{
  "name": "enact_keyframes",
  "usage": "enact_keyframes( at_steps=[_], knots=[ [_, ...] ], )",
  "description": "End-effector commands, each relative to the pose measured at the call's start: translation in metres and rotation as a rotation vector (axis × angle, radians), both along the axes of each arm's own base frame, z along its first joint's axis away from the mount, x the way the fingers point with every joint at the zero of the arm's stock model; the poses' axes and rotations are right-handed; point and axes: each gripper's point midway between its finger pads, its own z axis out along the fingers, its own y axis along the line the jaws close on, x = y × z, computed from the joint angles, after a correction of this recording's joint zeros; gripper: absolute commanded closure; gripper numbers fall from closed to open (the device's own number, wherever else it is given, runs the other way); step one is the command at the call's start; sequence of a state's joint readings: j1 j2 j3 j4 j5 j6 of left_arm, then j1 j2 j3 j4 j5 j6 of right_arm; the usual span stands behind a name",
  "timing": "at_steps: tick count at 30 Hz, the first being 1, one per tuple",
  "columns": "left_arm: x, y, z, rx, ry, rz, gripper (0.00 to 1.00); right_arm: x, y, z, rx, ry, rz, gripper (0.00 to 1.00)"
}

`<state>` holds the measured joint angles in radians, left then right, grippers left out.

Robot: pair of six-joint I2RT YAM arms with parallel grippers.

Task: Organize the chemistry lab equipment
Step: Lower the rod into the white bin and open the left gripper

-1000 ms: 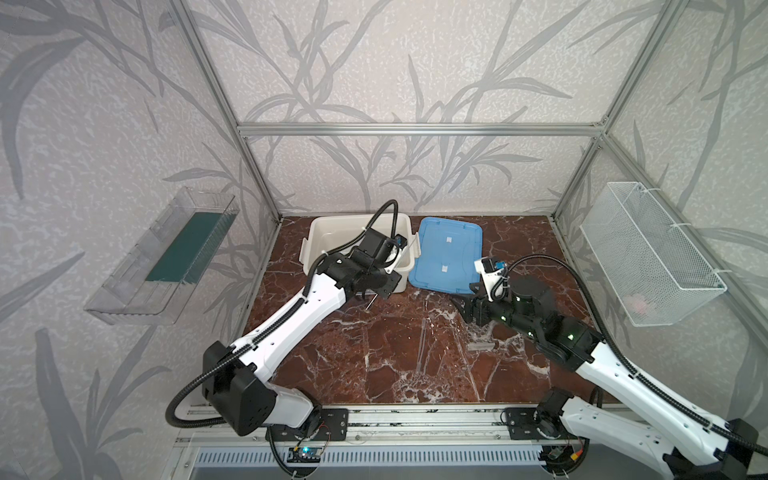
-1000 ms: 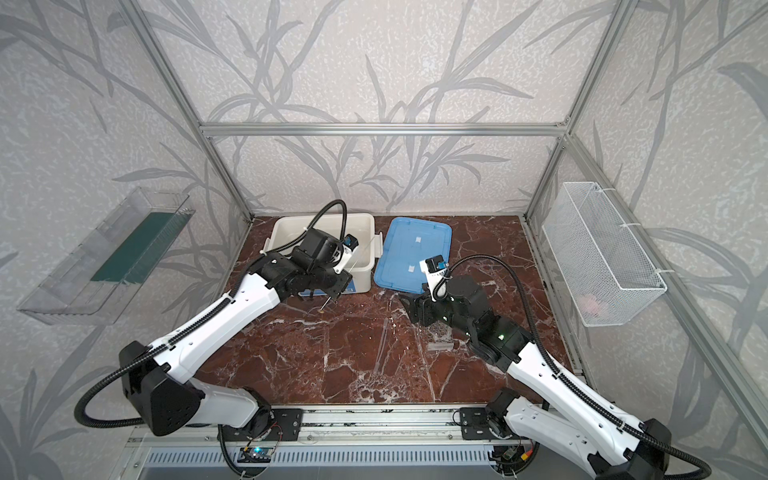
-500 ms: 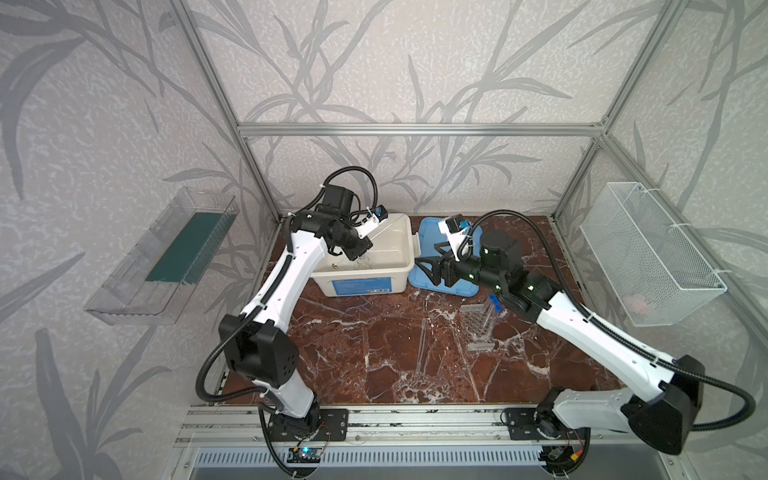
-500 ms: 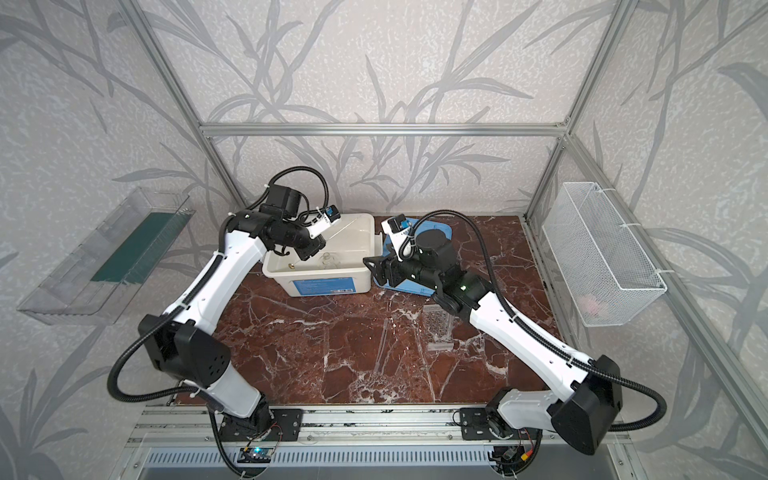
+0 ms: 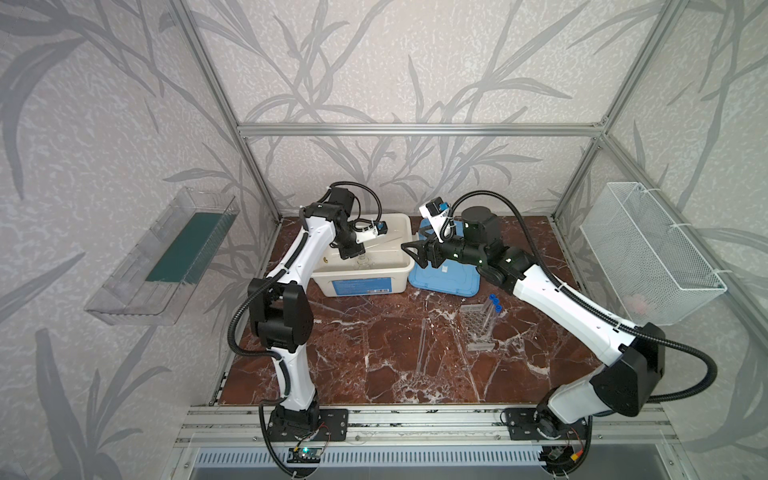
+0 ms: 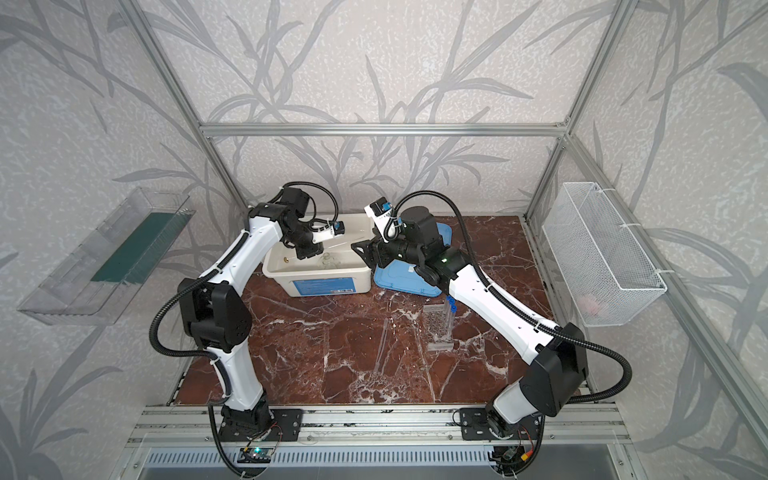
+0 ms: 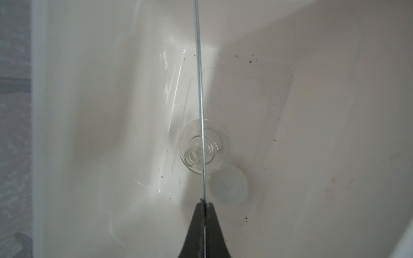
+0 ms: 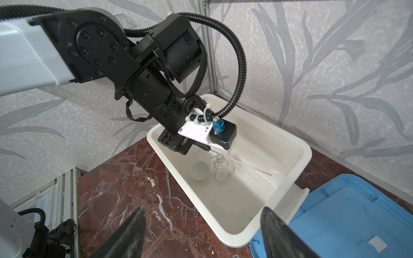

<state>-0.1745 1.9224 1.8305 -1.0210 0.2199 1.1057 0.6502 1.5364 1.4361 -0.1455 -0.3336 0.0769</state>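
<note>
In both top views the left gripper point(image 5: 352, 252) is hanging over the open white box point(image 5: 360, 287). The right gripper point(image 5: 411, 253), jaws spread and empty, is hovering at the box's right edge, above the blue lid point(image 5: 444, 281). The honeycomb rack point(image 5: 478, 329) with blue-capped tubes point(image 5: 493, 308) is standing on the marble table point(image 5: 374, 374), and thin clear tubes point(image 5: 422, 345) are lying near it.

In the left wrist view the fingers are pressed together, pinching a thin rod point(image 7: 200, 89) that is crossing above the glass flask point(image 7: 194, 154). The white round dish point(image 7: 226, 183) is sitting just beside the flask.

In the right wrist view the left arm is partly blocking the box.

A second ago the left gripper was a little higher, at the front edge of the box and the right gripper was near the rack.
</note>
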Motion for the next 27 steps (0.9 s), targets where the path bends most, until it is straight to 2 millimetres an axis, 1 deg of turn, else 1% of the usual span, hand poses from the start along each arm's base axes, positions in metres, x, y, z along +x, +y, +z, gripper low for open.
enact_keyframes(
  at_steps=[1, 5, 10, 13, 16, 22, 27],
  knots=[
    [-0.008, 0.002, -0.014, 0.05, 0.031, -0.077, 1.0, 0.007, 0.002, 0.001, 0.002, 0.003, 0.021, 0.21],
    [-0.007, 0.004, -0.034, 0.084, 0.057, -0.087, 1.0, 0.012, 0.008, -0.011, -0.002, 0.03, 0.027, 0.21],
    [-0.01, -0.003, -0.051, 0.111, 0.088, -0.106, 1.0, 0.015, 0.011, -0.019, 0.007, 0.054, 0.029, 0.21],
    [-0.01, -0.012, -0.057, 0.125, 0.094, -0.122, 1.0, 0.015, 0.012, -0.022, 0.013, 0.061, 0.025, 0.21],
    [-0.01, -0.013, -0.068, 0.176, 0.112, -0.125, 1.0, 0.016, 0.013, -0.026, 0.014, 0.077, 0.027, 0.21],
    [-0.011, -0.016, -0.079, 0.181, 0.145, -0.106, 1.0, 0.013, 0.014, -0.03, 0.009, 0.094, 0.038, 0.21],
    [-0.009, -0.016, -0.084, 0.185, 0.157, -0.087, 1.0, 0.015, 0.014, -0.04, -0.034, 0.107, 0.034, 0.21]
  ],
)
